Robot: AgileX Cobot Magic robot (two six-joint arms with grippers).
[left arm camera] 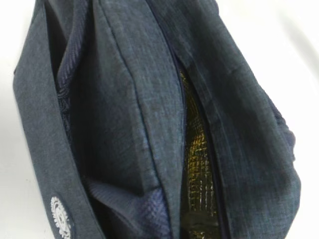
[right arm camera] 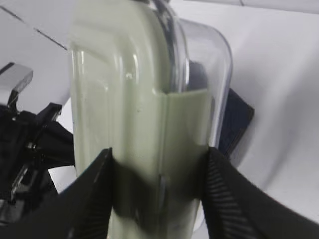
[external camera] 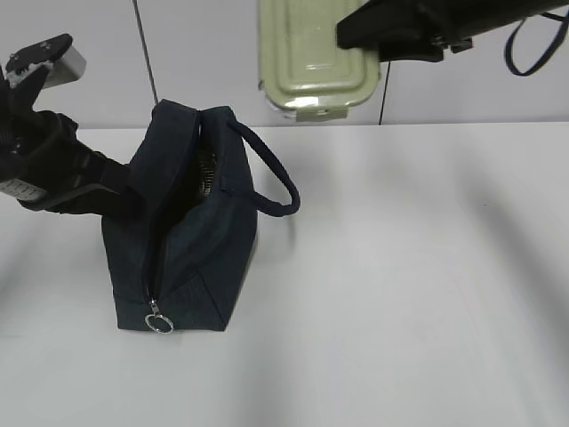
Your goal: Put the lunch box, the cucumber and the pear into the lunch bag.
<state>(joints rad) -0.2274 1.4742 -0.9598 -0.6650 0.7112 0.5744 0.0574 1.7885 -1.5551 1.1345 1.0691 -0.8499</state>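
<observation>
The dark navy lunch bag (external camera: 191, 240) stands on the white table (external camera: 400, 267) at the left. Its top is open a slit and shows foil lining (left arm camera: 197, 149). My right gripper (right arm camera: 158, 169) is shut on the lunch box (right arm camera: 124, 99) (external camera: 311, 53), sage-green lid and clear base, and holds it on end high in the air, up and to the right of the bag. My left gripper (external camera: 111, 187) is against the bag's left side at its raised flap. Its fingers are hidden by fabric (left arm camera: 139, 99). The cucumber and the pear are out of view.
The bag's padded loop handle (external camera: 276, 178) sticks out to the right. The zipper's metal ring pull (external camera: 159, 322) hangs at the bag's near bottom corner. A grey wall stands behind the table.
</observation>
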